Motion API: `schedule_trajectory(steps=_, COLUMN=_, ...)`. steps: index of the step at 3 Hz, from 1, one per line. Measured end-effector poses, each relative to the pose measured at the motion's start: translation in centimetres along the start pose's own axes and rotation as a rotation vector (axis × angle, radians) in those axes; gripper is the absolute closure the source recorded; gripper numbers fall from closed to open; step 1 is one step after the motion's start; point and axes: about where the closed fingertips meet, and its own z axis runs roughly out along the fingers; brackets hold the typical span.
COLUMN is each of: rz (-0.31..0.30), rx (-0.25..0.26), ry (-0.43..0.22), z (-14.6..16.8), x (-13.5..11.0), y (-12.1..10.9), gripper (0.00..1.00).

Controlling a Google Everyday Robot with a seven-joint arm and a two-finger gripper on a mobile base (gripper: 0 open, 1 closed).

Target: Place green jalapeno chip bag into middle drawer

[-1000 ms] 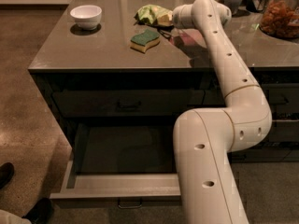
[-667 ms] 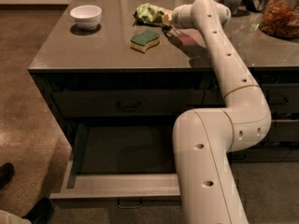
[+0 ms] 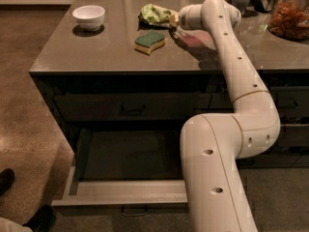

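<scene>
Shoes: a dark shoe (image 3: 41,218) at the bottom left corner, a second (image 3: 6,180) at the left edge, both on the brown floor.
Middle drawer (image 3: 120,192): pulled out wide towards the camera; the grey box inside shows bare where the arm does not cover it. A small bar handle (image 3: 134,210) hangs at the centre of its front.
Arm (image 3: 217,178): thick white links rise in front of the drawer's right part, bend at an elbow at the right, then reach up and left over the bench.
Upper drawer (image 3: 130,108): closed, dark front, just above the open one.
Bench (image 3: 87,52): grey-brown glossy top.
Sponge (image 3: 150,41): green over yellow, lying flat near the bench's middle, just in front of the bag and apart from it.
Bowl (image 3: 89,16): white, on the left, well apart from the sponge.
Green jalapeno chip bag (image 3: 154,14): crinkled, on the bench top behind the sponge, not in the drawer.
Pincer (image 3: 174,19): at the bag's right end, touching it; it is clamped on the bag.
Jar (image 3: 289,13): glass, holding orange-brown snacks, at the far right.
</scene>
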Motion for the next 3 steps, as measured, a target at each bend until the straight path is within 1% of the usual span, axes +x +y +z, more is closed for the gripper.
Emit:
schedule_trajectory(steps=1, rz=-0.007, rx=-0.019, ry=-0.076, z=-2.3, x=-2.3, y=-0.8, gripper=1.00)
schedule_trajectory(steps=2, rz=-0.023, rx=-0.052, ry=-0.163, z=-5.8, x=-5.3, y=-1.5, gripper=1.00)
schedule_trajectory(steps=3, rz=-0.049, rx=-0.124, ry=-0.226, z=-9.2, x=-7.4, y=-0.9, gripper=1.00)
